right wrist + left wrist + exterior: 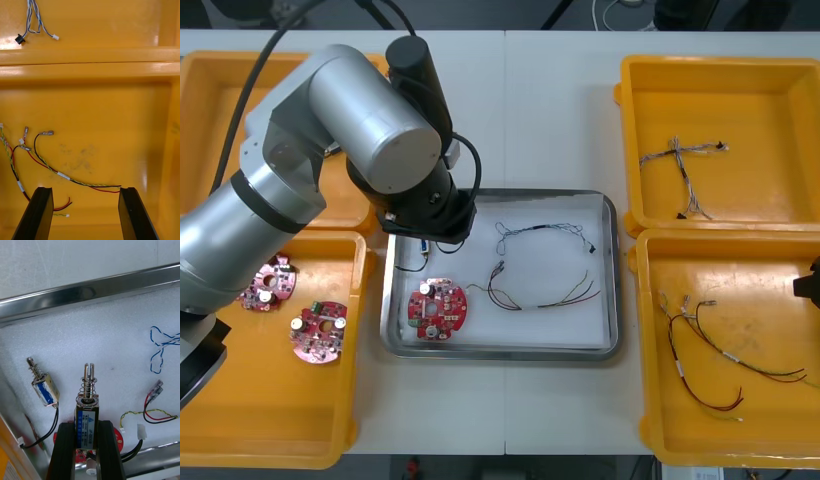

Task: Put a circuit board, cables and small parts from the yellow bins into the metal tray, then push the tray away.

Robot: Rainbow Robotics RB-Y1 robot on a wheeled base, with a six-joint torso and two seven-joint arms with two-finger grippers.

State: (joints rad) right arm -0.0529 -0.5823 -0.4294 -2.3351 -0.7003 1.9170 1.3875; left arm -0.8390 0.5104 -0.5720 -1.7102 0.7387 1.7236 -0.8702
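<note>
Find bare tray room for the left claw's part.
Left claw, over the tray, holds a small metal part. Bare foam: between the lying metal part and blue and white cable. Crowded: circuit board, red and yellow cable. Right claw hangs over a bin.

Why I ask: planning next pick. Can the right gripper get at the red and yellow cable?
Probably yes: the right gripper hangs open over the red and yellow cable, nothing between.

Light table (pixel 500 420), seam (pixel 505 110) down its middle, dark floor (pixel 510 12) beyond far edge
</note>
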